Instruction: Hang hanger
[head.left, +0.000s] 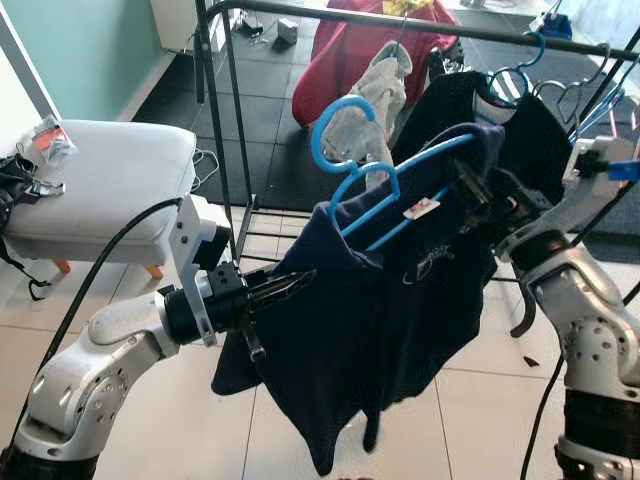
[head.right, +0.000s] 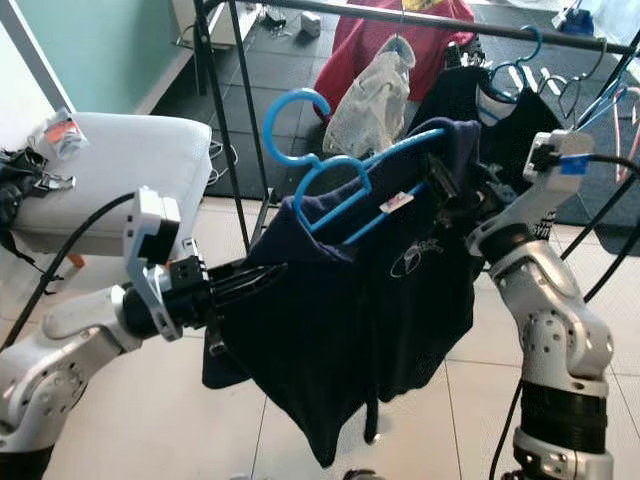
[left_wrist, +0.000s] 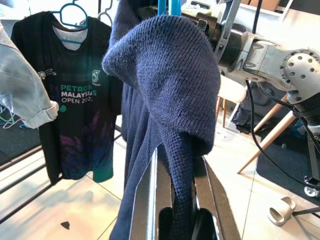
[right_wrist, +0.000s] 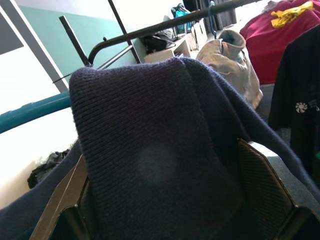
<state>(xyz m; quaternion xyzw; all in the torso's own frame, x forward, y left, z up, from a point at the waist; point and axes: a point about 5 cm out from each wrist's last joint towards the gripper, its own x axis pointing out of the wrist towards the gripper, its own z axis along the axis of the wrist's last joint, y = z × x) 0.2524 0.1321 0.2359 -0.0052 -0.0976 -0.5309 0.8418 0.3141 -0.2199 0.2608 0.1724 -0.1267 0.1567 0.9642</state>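
Navy sweater (head.left: 380, 330) on one blue hanger (head.left: 400, 185), pinched by left gripper (head.left: 290, 288), right gripper (head.left: 480, 200) open around it.

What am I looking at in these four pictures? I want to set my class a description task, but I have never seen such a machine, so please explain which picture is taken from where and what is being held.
This is a humanoid robot with two silver arms, each ending in a gripper of two long black fingers. The two wide pictures come from cameras in its head, looking forward and down. The other two come from cameras on its wrists, looking along the fingers.

Between its arms the robot holds up a navy sweater draped on a blue hanger. The left gripper pinches one shoulder of the sweater; the right gripper is open around the other shoulder.

Behind stands a black clothes rail with a black T-shirt and a pale garment hanging on it, and a red garment lying behind it. On the robot's left is a white cushioned stool on the tiled floor.
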